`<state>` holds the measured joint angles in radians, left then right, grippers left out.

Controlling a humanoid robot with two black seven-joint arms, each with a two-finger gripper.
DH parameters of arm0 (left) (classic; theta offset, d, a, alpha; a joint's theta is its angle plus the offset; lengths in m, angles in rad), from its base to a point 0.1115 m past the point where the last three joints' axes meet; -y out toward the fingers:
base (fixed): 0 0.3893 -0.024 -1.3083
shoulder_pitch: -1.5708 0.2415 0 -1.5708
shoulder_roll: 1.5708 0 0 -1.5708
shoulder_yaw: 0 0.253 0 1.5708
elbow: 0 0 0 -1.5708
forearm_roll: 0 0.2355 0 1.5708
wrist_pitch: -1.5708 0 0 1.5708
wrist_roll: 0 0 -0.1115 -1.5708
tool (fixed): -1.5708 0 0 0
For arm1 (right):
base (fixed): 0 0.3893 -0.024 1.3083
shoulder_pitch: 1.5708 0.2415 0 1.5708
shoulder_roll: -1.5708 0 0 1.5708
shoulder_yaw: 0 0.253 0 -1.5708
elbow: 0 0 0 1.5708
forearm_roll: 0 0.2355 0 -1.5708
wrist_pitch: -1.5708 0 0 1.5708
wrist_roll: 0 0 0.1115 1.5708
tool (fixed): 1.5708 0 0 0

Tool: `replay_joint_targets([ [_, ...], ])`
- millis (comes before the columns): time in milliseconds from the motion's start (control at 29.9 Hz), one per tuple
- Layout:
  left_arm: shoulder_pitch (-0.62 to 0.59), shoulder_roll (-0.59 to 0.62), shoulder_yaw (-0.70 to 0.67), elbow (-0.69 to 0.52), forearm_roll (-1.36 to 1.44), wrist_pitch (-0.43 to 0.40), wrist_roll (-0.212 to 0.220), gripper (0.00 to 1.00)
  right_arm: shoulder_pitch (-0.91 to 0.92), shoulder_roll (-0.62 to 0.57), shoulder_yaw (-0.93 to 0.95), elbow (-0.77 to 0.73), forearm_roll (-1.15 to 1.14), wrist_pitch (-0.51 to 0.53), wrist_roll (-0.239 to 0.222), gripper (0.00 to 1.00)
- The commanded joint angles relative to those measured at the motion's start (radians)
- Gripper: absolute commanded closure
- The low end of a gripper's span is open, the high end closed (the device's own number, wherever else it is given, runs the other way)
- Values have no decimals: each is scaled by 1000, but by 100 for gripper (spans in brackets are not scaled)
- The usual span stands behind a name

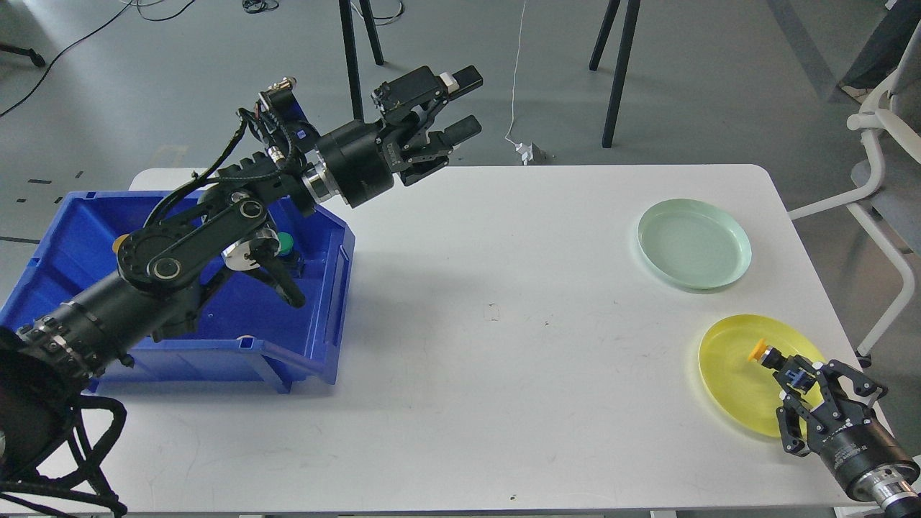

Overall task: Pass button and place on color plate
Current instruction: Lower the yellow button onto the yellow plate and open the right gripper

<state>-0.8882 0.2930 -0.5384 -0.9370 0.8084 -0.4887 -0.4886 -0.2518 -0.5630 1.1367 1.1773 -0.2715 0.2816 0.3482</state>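
A small button with a yellow-orange cap [758, 350] is held in my right gripper [777, 363], just over the yellow plate [727, 381] at the table's front right. The gripper is shut on the button's dark body. A pale green plate [693, 243] lies further back on the right. My left gripper [460, 108] is open and empty, raised above the table's back edge beside the blue bin [316, 338]. A green button [286, 242] and an orange one [117, 244] show in the bin behind my left arm.
The blue bin stands at the table's left, partly covered by my left arm. A white chair [881, 122] stands past the table's right edge. Black stand legs [619, 72] rise behind the table.
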Motion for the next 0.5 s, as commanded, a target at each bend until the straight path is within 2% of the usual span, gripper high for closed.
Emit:
replay_joint_targets([
  [0, 0, 0, 0, 0, 0, 0, 0, 15, 0, 0, 0, 1, 0, -1, -2, 63],
  [267, 0, 0, 0, 0, -1, 0, 0, 15, 0, 3, 0, 4, 0, 1, 0, 41],
  [468, 0, 0, -2, 1, -9, 0, 0, 15, 3, 11, 3, 16, 1, 5, 0, 34],
])
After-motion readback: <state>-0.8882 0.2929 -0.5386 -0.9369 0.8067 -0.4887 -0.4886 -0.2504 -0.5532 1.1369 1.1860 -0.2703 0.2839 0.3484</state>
